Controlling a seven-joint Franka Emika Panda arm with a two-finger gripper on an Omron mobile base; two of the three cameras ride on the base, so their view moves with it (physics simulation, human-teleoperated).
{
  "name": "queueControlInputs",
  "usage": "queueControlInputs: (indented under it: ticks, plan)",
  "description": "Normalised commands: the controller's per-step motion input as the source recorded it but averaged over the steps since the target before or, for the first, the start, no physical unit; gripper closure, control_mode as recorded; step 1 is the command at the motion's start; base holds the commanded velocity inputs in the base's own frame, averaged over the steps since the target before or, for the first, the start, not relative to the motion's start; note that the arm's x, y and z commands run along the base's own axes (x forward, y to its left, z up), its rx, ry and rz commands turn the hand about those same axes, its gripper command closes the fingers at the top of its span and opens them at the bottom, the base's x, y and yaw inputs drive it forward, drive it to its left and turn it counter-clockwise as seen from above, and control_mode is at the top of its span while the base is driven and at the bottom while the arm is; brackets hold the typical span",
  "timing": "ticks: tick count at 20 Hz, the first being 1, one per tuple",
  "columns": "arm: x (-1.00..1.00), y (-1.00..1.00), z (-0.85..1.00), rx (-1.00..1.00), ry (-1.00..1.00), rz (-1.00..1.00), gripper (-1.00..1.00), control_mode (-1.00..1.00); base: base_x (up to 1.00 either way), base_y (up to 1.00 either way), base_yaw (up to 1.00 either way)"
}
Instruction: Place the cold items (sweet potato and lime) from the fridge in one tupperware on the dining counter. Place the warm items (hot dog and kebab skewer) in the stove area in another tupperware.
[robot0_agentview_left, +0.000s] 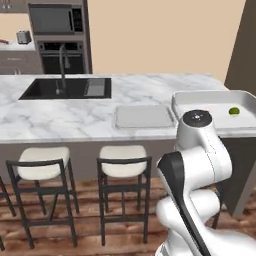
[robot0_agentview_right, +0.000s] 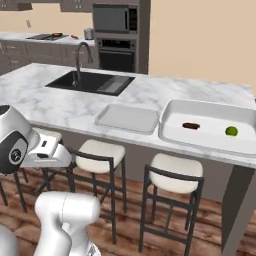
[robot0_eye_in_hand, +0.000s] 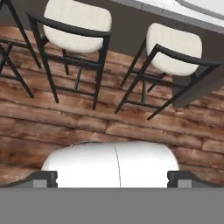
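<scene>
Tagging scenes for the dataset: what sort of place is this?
A rendered home kitchen, most likely: marble dining counter with a black sink, bar stools along it, and a built-in oven behind.

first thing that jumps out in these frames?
The long marble dining counter with its black sink, and the deep pale tray at its right end, already holding the green lime and the dark sweet potato. The shallow flat tray beside it looks unfilled. The gripper is open, aimed down at the wooden floor by the stools.
</scene>
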Motion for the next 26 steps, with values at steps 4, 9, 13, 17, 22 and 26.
queueControlInputs:
  ticks: [4,9,13,17,22,26]
  plan:
    - [0.0,0.0,0.0,0.0,0.0,0.0,-1.0,1.0,-0.29,1.0,0.0]
    - [0.0,0.0,0.0,0.0,0.0,0.0,-1.0,1.0,-0.09,1.0,0.0]
    - [0.0,0.0,0.0,0.0,0.0,0.0,-1.0,1.0,0.0,1.0,-0.01]
    - [0.0,0.0,0.0,0.0,0.0,0.0,-1.0,1.0,0.0,1.0,-0.04]
    - [0.0,0.0,0.0,0.0,0.0,0.0,-1.0,1.0,0.0,1.0,-0.04]
    - [0.0,0.0,0.0,0.0,0.0,0.0,-1.0,1.0,0.0,1.0,-0.03]
